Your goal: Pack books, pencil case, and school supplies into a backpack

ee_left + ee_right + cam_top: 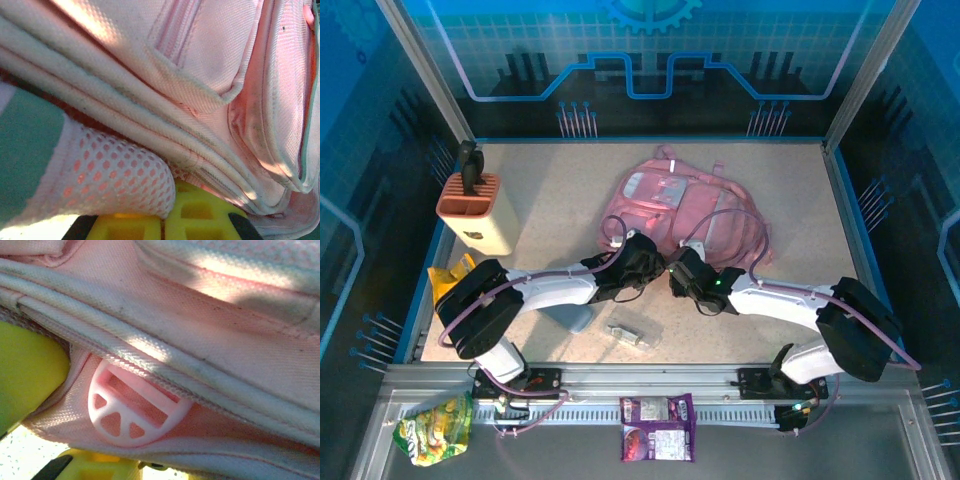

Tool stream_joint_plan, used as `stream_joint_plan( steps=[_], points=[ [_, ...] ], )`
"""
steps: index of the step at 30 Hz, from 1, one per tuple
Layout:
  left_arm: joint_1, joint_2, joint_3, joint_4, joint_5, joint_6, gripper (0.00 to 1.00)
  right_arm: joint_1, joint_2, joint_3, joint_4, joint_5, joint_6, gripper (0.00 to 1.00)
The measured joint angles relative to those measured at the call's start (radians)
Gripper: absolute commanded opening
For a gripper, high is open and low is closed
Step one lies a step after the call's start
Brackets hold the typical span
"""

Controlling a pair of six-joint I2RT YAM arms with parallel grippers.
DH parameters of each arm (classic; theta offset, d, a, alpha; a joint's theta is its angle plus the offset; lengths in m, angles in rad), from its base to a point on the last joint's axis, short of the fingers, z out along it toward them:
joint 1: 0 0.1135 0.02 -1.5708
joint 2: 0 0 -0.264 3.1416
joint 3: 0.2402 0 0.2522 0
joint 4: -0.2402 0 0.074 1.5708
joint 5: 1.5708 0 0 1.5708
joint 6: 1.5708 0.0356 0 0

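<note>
Two grippers are set nose to nose at the near edge of the backpack [695, 205], which is laid flat on the table [550, 200], toward the back. At far left an orange-topped block [475, 212] is stood, and a yellow bag [448, 275] below it is half covered by the left arm [545, 292]. A green-yellow snack bag [432, 428] is laid on the front rail [570, 412].

The pencil case [575, 318] is laid on the table under the left forearm, so that little more than a grey-blue corner is seen. Just right of it the clear item [632, 335] is laid on bare table; its detail is too small to be made out. Purple packets [658, 428] are laid on the rail.

The left gripper [652, 268] is fully closed. In its wrist view yellow fingers [200, 217] are cut off by the lower edge and partly covered by pink mesh [115, 175]; whether cloth is pinched cannot be told.

The right gripper [678, 274] is pressed against backpack folds. A pink buckle [132, 407] is seen just above one yellow finger [100, 467], and the jaws stand partly open, but just how wide cannot be told. A yellow-green surface at that view's left edge cannot be identified.
</note>
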Motion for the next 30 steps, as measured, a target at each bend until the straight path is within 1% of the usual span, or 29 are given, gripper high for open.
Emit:
stream_joint_plan(
  steps=[4, 6, 10, 15, 19, 24, 30],
  points=[
    [-0.004, -0.006, 0.002, -0.001, -0.01, 0.0, 0.0, 0.0, -0.011, -0.009, 0.019, 0.0, -0.028, 0.17],
    [-0.005, -0.01, 0.002, -0.002, -0.013, 0.003, 0.0, 0.0, -0.026, -0.022, 0.03, 0.0, -0.037, 0.16],
    [-0.011, -0.02, 0.002, -0.004, -0.021, 0.003, 0.0, 0.0, -0.059, -0.053, 0.055, -0.001, -0.048, 0.09],
    [-0.021, -0.031, 0.002, -0.011, -0.025, 0.003, 0.0, 0.0, -0.113, -0.095, 0.079, -0.009, -0.06, 0.06],
    [-0.022, -0.042, 0.002, -0.021, -0.021, 0.014, 0.0, -0.018, -0.18, -0.13, 0.074, -0.039, -0.068, 0.04],
    [0.015, -0.075, -0.019, -0.037, 0.007, 0.029, 0.0, -0.054, -0.291, -0.191, 0.051, -0.071, -0.085, 0.02],
    [0.114, -0.134, -0.087, -0.042, 0.071, 0.056, 0.0, -0.122, -0.436, -0.233, -0.046, -0.117, -0.107, 0.0]
  ],
)
